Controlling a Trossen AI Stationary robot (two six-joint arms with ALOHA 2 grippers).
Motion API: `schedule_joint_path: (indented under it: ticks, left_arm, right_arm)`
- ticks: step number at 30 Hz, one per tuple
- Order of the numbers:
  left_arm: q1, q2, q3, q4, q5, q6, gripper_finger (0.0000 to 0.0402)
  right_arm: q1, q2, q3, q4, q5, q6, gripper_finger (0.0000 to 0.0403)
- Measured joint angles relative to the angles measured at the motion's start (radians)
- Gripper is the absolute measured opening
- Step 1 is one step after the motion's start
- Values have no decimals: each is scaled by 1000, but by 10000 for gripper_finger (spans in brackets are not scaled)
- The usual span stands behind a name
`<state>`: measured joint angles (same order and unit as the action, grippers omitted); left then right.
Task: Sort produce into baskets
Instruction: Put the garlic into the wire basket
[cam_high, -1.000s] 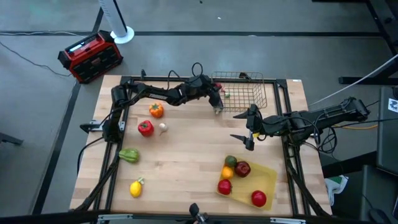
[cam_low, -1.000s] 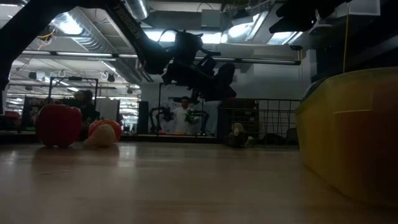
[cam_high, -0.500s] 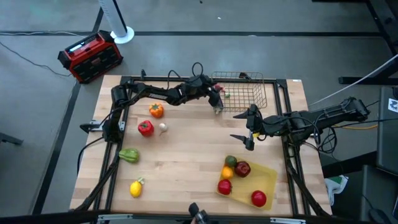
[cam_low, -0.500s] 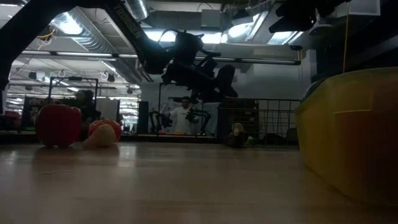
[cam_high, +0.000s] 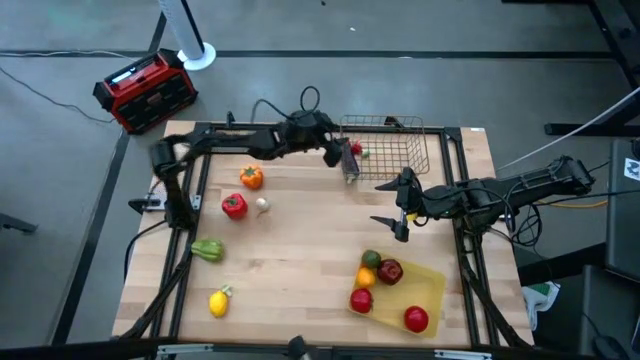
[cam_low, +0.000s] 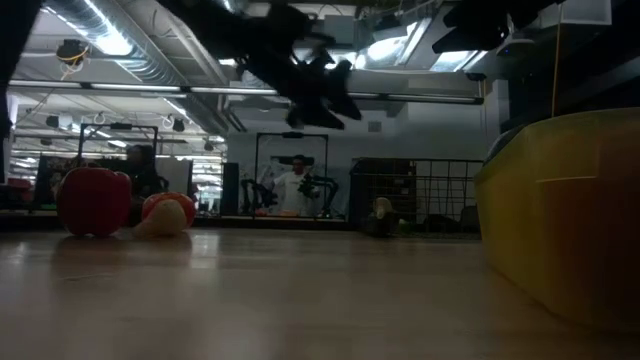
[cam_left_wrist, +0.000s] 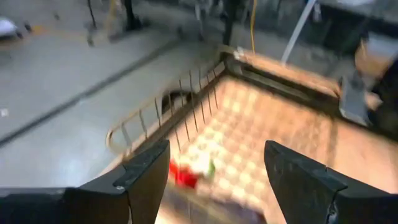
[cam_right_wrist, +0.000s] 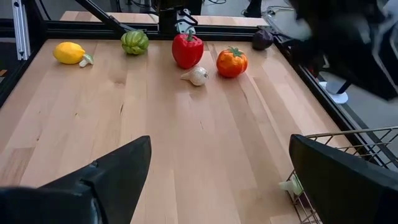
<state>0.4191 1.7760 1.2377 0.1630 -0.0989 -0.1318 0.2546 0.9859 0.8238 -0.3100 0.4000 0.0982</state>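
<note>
red-and-black box (cam_high: 145, 91): floor, beyond table's far-left corner | white fan base (cam_high: 197, 55): floor, near box

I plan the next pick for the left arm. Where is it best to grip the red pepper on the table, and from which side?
Probably grip the red pepper across its round body, coming straight down from above. It stands upright with its stem up, and its left and right sides look free. The mushroom lies close on one side, so set the fingers along the other axis.

Small red vegetable (cam_high: 356, 150) inside wire basket (cam_high: 400, 135), near its corner
</note>
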Motion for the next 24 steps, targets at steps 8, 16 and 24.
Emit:
schedule_joint_path:
  ticks: [8,16,24]
  left_arm:
    - [-32,-256,1,-684,58,-106,247]
    - [-146,-288,-21,-1169,61,-376,233]
    - [-230,-286,-155,-1162,49,-519,230]
  right_arm:
    - [0,0,0,-3,0,0,376]
    - [0,0,0,-3,0,0,376]
    - [0,0,0,-3,0,0,376]
